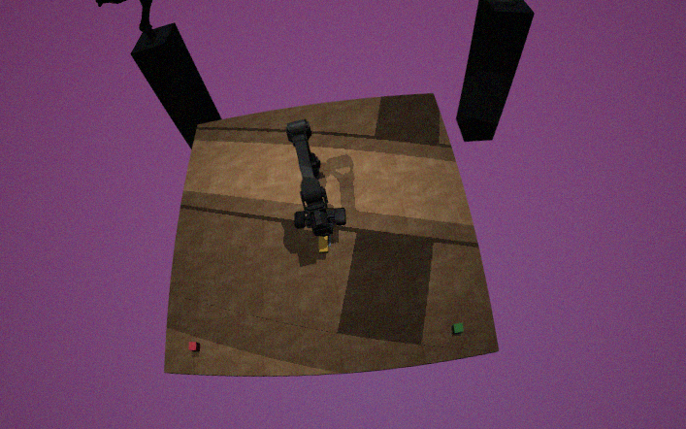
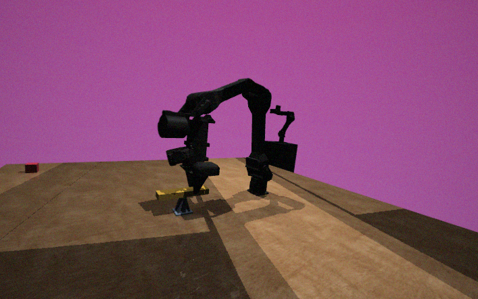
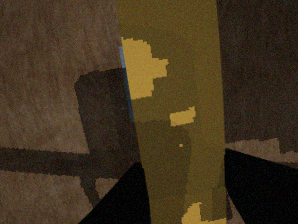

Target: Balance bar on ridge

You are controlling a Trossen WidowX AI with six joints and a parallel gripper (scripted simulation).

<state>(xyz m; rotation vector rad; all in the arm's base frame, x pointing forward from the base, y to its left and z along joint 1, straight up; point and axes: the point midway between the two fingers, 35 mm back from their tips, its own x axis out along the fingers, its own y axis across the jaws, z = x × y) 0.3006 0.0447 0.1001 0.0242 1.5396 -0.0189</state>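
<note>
Brown tabletop (image 1: 249, 272) (image 2: 84, 208) (image 3: 45, 110), banded with shadow. Pincer (image 1: 323, 237) (image 2: 197, 192) (image 3: 181, 165) closed on yellow bar (image 1: 323, 245) (image 2: 166, 194) (image 3: 172, 100) — bar above blue-footed ridge (image 2: 182, 208), just beside pincer. Red block (image 1: 193, 346) (image 2: 32, 168), green block (image 1: 458, 328) — both well apart from it.

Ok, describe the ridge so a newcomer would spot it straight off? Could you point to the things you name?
On the brown tabletop (image 1: 239, 277) (image 2: 103, 185) (image 3: 30, 105), follow the big black arm (image 1: 308, 176) (image 2: 258, 130) down to the yellow bar (image 1: 323, 245) (image 2: 168, 194) (image 3: 172, 100). Just beneath is the ridge (image 1: 329, 242) (image 2: 182, 212) (image 3: 127, 82), a small stand narrowing upward. Its flat blue foot distinguishes it from the yellow bar and the red (image 1: 193, 346) (image 2: 32, 168) and green (image 1: 458, 328) blocks.
</note>
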